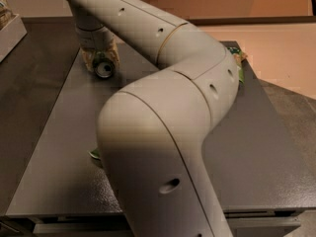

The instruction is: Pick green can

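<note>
A thick, pale grey arm (168,112) fills most of the view. It rises from the bottom edge, bends at a big elbow in the middle and stretches away to the upper left. At its far end the pincer (102,64) points down at the back left part of the dark grey surface (59,147). The green can (104,71) sits right in the pincer's grasp there, low against the surface. Only its round silver end shows, turned toward the camera, and the rest of its body is hidden by the pincer. I cannot tell whether the pincer is apart or clamped on the can, nor whether the can rests on the surface or hangs just above it. A bit of green bag (238,58) peeks out behind the arm at the back right of the surface, with most of it covered. A small green scrap (95,154) shows at the arm's left edge near the front, under the elbow. A white box (11,33) sits at the far left edge, well apart from the can.
</note>
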`<state>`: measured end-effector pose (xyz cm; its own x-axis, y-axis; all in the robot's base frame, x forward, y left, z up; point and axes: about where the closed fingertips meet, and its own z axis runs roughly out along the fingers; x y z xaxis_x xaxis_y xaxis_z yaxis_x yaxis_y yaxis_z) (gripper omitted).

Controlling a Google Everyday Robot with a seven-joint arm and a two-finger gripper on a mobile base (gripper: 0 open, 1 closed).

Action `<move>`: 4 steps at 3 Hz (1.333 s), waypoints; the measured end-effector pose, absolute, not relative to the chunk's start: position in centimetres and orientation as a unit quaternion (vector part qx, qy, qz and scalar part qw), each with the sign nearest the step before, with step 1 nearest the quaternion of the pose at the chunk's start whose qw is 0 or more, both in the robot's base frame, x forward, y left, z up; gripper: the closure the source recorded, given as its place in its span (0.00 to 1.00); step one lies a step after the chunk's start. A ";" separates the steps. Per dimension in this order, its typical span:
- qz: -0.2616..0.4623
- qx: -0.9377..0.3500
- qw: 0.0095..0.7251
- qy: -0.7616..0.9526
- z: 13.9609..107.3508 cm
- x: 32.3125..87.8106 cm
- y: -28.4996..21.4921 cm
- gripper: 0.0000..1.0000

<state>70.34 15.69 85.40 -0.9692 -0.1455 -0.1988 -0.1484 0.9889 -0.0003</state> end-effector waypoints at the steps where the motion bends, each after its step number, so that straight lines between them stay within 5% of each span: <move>1: 0.011 -0.081 0.120 0.989 87.3 69.9 15.6 0.95; 4: 0.011 -0.117 0.197 0.973 95.6 66.5 13.4 1.00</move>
